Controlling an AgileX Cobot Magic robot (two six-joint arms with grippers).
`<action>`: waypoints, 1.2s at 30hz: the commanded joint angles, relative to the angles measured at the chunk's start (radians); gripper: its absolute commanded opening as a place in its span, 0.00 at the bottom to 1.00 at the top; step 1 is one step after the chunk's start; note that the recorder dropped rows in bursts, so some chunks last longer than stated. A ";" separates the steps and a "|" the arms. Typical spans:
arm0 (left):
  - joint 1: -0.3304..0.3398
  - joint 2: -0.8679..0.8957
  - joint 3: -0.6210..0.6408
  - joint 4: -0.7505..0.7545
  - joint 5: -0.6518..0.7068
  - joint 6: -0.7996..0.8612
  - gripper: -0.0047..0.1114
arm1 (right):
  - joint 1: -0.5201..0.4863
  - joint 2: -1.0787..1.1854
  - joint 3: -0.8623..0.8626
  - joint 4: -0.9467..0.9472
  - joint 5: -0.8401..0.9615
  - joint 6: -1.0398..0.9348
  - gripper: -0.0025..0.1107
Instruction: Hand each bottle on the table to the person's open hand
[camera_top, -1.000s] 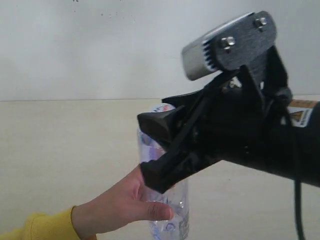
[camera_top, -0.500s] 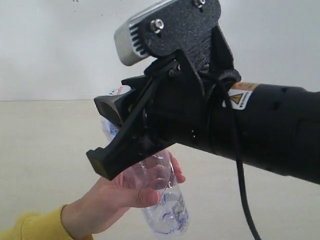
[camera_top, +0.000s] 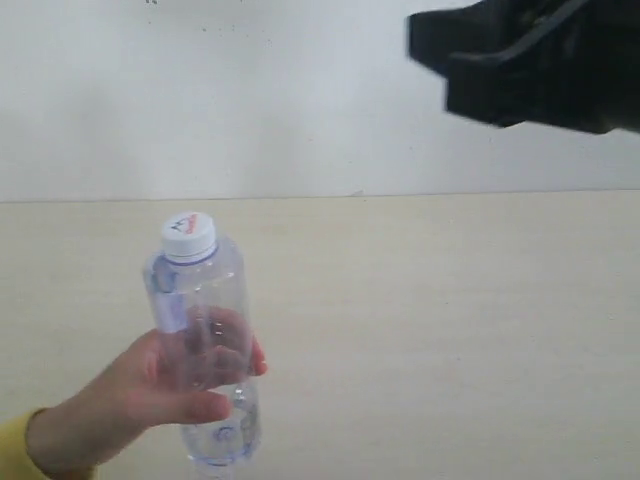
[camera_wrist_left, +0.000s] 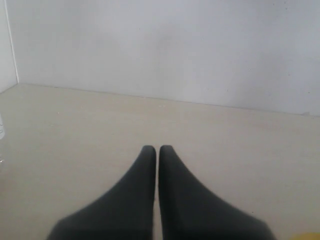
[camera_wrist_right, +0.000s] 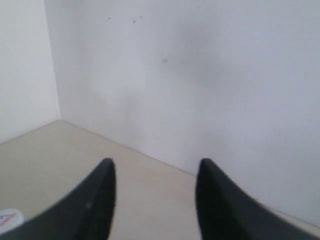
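Observation:
The person's open hand (camera_top: 150, 385), with a sliver of yellow cuff, now grips the tall clear bluish-purple bottle (camera_top: 200, 330) by its middle. The bottle is upright with its white cap (camera_top: 189, 236) on top, above the beige table (camera_top: 450, 300). My right gripper (camera_top: 432, 60) hangs high at the upper right, well clear of the bottle. In the right wrist view it (camera_wrist_right: 156, 165) is open with nothing between its fingers, and the white cap (camera_wrist_right: 7, 219) shows at the edge. My left gripper (camera_wrist_left: 157, 148) is shut and empty over bare tabletop. The milk-tea and ATOUR bottles are out of view.
A plain white wall (camera_top: 250, 100) backs the table. A sliver of something clear (camera_wrist_left: 1, 132) shows at the edge of the left wrist view, and a bit of yellow (camera_wrist_left: 307, 236) at its corner.
My right gripper has let go of the bluish-purple bottle and pulled up and away to the right. The hand now holds the bottle alone and has moved it left.

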 joint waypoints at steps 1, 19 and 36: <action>0.003 -0.003 -0.004 0.004 -0.004 0.002 0.08 | -0.138 -0.123 0.044 -0.002 0.090 -0.026 0.02; 0.003 -0.003 -0.004 0.004 -0.004 0.002 0.08 | -0.187 -0.280 0.066 0.016 0.130 0.062 0.07; 0.003 -0.003 -0.004 0.004 -0.004 0.002 0.08 | -0.855 -0.819 0.372 -0.069 0.458 0.095 0.07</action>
